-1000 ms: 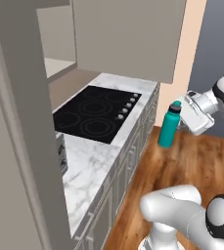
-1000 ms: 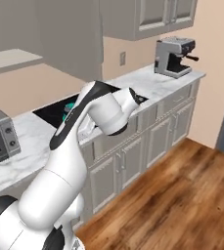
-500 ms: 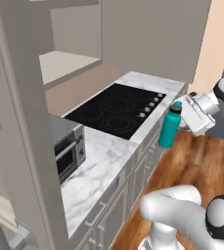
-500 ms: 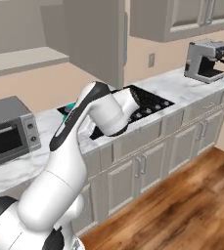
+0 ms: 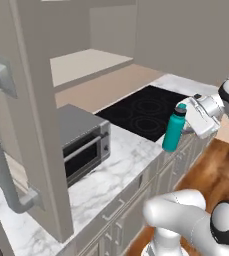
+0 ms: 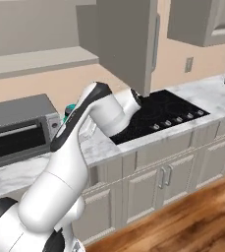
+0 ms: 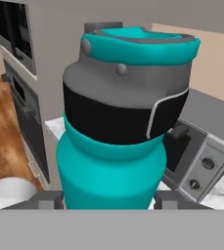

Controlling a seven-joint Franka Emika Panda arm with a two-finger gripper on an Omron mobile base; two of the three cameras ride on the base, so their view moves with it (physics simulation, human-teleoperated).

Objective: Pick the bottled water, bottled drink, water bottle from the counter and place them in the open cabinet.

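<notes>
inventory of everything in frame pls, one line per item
water bottle: 1, teal with dark lid, held upright off the counter's front edge
toaster oven: 1, grey, on the marble counter
cooktop: 1, black, set into the counter
open cabinet: 1, beige, shelf above the counter
lower cabinets: several doors, grey-beige, under the counter
floor: brown wood
gripper: 1, white, closed on the bottle, jaws either side in hand view

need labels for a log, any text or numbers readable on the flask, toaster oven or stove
None can be read.
Flask: plain teal body, dark lid, no lettering.
Toaster oven: knobs bear no legible marks.
Stove: only ring outlines.
</notes>
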